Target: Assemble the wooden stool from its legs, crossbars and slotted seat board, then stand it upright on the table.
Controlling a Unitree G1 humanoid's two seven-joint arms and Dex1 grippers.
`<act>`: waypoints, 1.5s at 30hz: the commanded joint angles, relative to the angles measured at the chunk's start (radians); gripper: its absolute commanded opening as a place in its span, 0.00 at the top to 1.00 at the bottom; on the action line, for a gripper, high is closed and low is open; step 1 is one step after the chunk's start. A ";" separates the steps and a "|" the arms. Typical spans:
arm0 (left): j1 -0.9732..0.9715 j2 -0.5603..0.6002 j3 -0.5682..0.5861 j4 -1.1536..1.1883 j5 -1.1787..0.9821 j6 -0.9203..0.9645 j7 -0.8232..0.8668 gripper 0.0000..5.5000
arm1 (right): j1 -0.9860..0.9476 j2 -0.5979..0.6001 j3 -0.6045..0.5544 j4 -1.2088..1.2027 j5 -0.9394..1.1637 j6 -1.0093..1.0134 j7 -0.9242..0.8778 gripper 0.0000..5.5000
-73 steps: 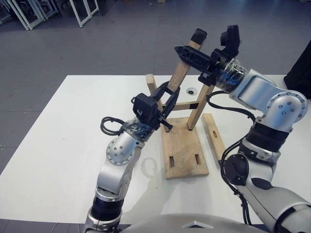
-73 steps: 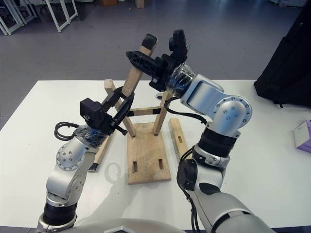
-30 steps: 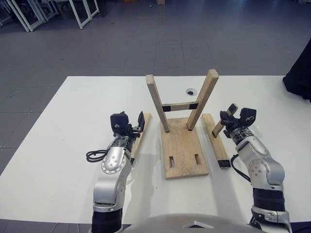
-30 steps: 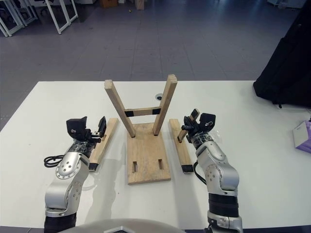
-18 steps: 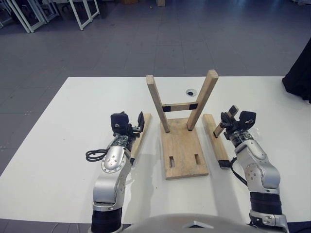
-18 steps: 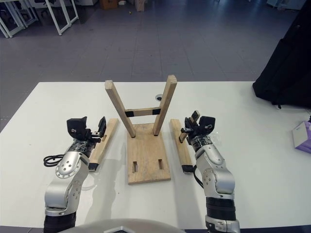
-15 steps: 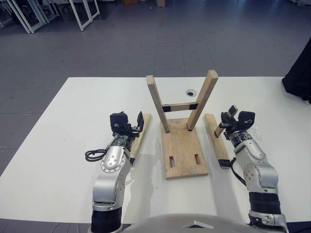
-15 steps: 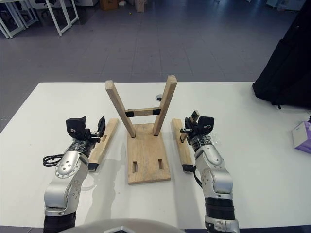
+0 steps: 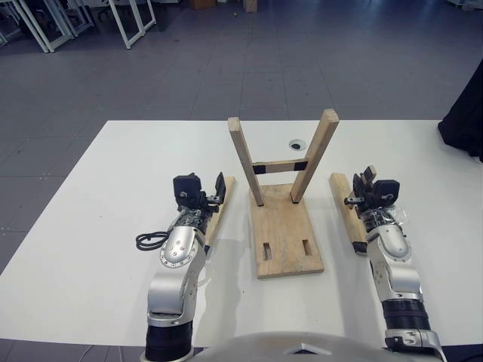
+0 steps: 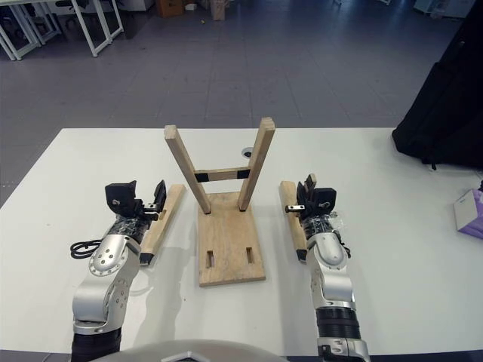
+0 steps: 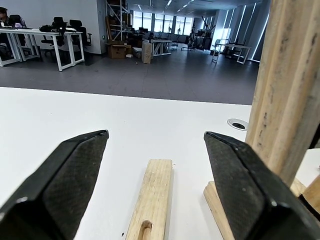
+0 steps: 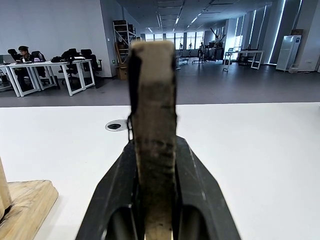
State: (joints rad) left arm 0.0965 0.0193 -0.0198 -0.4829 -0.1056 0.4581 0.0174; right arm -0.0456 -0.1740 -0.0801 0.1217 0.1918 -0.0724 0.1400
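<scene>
So, the right gripper (image 12: 155, 150) is clamped tight on a short wooden piece (image 12: 154, 95), held on edge. I'd guess it's a crossbar, but I can't tell whether it's plugged into the right loose leg (image 9: 346, 207) lying just beside it. The left gripper (image 11: 154, 145) is wide open, held well above the left loose leg (image 9: 214, 215) without touching it. Between the two arms the seat board (image 9: 290, 253) lies flat on the white table (image 9: 98, 226). Two legs (image 9: 245, 162) and a joining crossbar (image 9: 279, 165) already stand in its far slots, and the two near slots (image 9: 266, 248) are empty.

Handling-wise, my read is that these sticks are light, rigid and not slippery, so nothing should bend or crush. A long leg gripped at one end will swing, though, so I'd take each one near its middle, across the narrow faces. Looks: pale bare wood, square-cut, with black bands at the joints and black caps on the loose legs' near ends.
</scene>
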 commanded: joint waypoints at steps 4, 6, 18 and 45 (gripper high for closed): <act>-0.030 0.012 0.025 0.003 -0.001 0.034 -0.005 0.36 | 0.049 0.000 0.000 0.089 -0.063 0.096 -0.040 0.93; -0.035 0.012 0.021 0.004 -0.001 0.038 -0.008 0.36 | 0.017 -0.005 -0.018 0.035 -0.054 0.113 -0.056 0.93; -0.040 0.017 0.016 0.003 0.002 0.047 -0.014 0.36 | -0.048 -0.021 -0.045 -0.156 -0.046 0.254 -0.070 0.65; -0.052 0.034 -0.002 0.015 0.000 0.046 -0.048 0.36 | -0.543 -0.036 -0.143 -0.390 -0.025 0.773 -0.209 0.54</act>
State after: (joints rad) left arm 0.0432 0.0460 -0.0255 -0.4743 -0.1067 0.5010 -0.0210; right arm -0.5684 -0.2100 -0.2176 -0.2625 0.1604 0.6923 -0.0677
